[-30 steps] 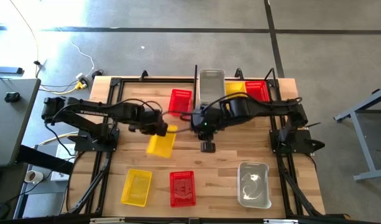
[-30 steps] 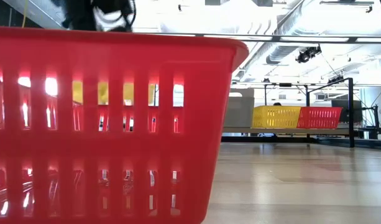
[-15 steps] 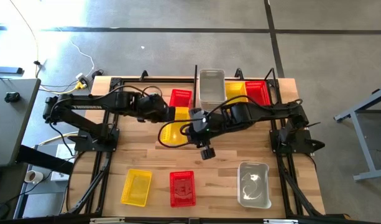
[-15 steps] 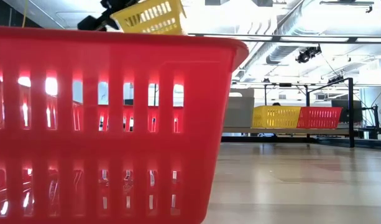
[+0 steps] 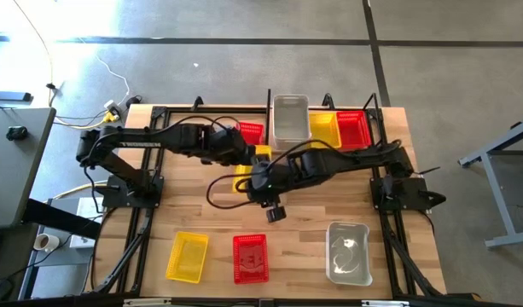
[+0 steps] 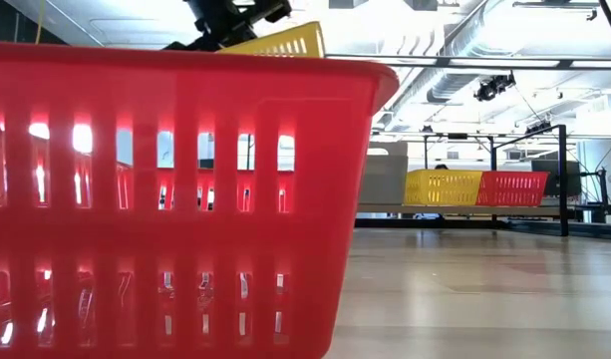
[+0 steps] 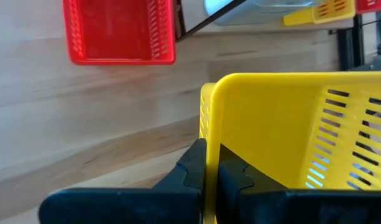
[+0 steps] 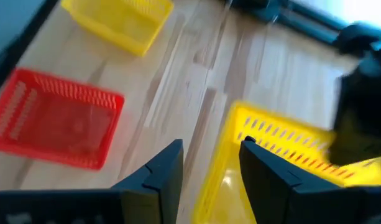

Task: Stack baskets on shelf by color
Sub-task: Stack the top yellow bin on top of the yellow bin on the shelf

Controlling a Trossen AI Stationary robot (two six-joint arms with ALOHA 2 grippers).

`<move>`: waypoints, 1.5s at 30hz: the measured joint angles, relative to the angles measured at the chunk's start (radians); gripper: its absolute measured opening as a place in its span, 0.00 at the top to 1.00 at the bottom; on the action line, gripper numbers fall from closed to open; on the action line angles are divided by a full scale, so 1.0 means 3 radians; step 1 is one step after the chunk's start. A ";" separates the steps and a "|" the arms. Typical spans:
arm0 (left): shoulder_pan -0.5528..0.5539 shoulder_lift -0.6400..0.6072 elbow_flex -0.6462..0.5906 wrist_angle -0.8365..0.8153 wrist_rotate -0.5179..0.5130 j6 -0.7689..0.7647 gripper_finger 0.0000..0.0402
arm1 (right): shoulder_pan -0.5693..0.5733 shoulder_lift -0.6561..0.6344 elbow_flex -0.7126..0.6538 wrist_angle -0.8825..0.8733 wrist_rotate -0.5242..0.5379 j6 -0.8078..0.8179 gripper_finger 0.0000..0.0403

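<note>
My left gripper [image 5: 242, 159] is shut on a yellow basket [image 5: 244, 176], held above the table's middle; the basket also shows in the low view [image 6: 283, 42]. My right gripper [image 8: 209, 168] is open over the same basket [image 8: 265, 146], one finger on each side of its end wall; whether they touch it, I cannot tell. The shelf [image 5: 270, 107] stands at the far edge and holds a clear basket [image 5: 290, 119], a yellow one [image 5: 322, 128] and a red one [image 5: 353, 128]. My left gripper pinches the yellow basket's side wall at its rim [image 7: 210, 134], near a corner, with one finger [image 7: 191, 167] outside and one [image 7: 235, 177] inside. The basket is lifted clear of the table and tilted.
A red basket [image 5: 248, 136] sits on the table near the shelf. Along the near edge lie a yellow basket [image 5: 187, 257], a red basket [image 5: 251, 257], which fills the low view [image 6: 175, 199], and a clear basket [image 5: 348, 252].
My left gripper has carried the yellow basket up off the table and toward the right and far side, and the basket has tipped. My right gripper has gone toward the table's left, over the basket.
</note>
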 joint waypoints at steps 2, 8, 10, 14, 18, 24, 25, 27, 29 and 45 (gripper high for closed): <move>0.0000 0.0012 0.0018 -0.0001 0.0001 0.0015 1.00 | 0.0000 0.0060 0.0000 -0.0097 0.0001 0.0008 0.65; 0.0000 0.0020 0.0017 -0.0006 -0.0011 0.0018 1.00 | -0.0003 0.0232 0.0000 -0.0206 0.0213 0.0115 0.65; 0.0002 0.0024 0.0013 -0.0017 -0.0016 0.0024 1.00 | -0.0004 0.0272 0.0001 -0.0251 0.0255 0.0124 0.65; 0.0003 0.0029 0.0010 -0.0034 -0.0025 0.0053 1.00 | 0.0002 0.0323 0.0003 -0.0339 0.0427 0.0240 0.65; 0.0004 0.0024 0.0011 -0.0008 -0.0025 0.0067 1.00 | -0.0034 0.0325 0.0003 -0.0361 0.0413 0.0394 0.68; 0.0004 0.0023 0.0011 -0.0005 -0.0024 0.0069 1.00 | -0.0075 0.0325 0.0003 -0.0398 0.0328 0.0476 0.76; 0.0004 0.0022 0.0011 -0.0003 -0.0024 0.0069 1.00 | -0.0079 0.0325 0.0003 -0.0408 0.0315 0.0476 0.77; 0.0004 0.0022 0.0011 0.0020 -0.0021 0.0099 1.00 | -0.0081 0.0325 0.0003 -0.0440 0.0310 0.0477 0.80; 0.0004 0.0021 0.0011 0.0082 -0.0012 0.0106 1.00 | -0.0081 0.0325 0.0002 -0.0480 0.0273 0.0483 0.82; 0.0044 0.0016 0.0017 0.0398 0.0106 0.0300 0.98 | -0.0076 0.0335 -0.0003 -0.0708 0.0581 0.0654 0.98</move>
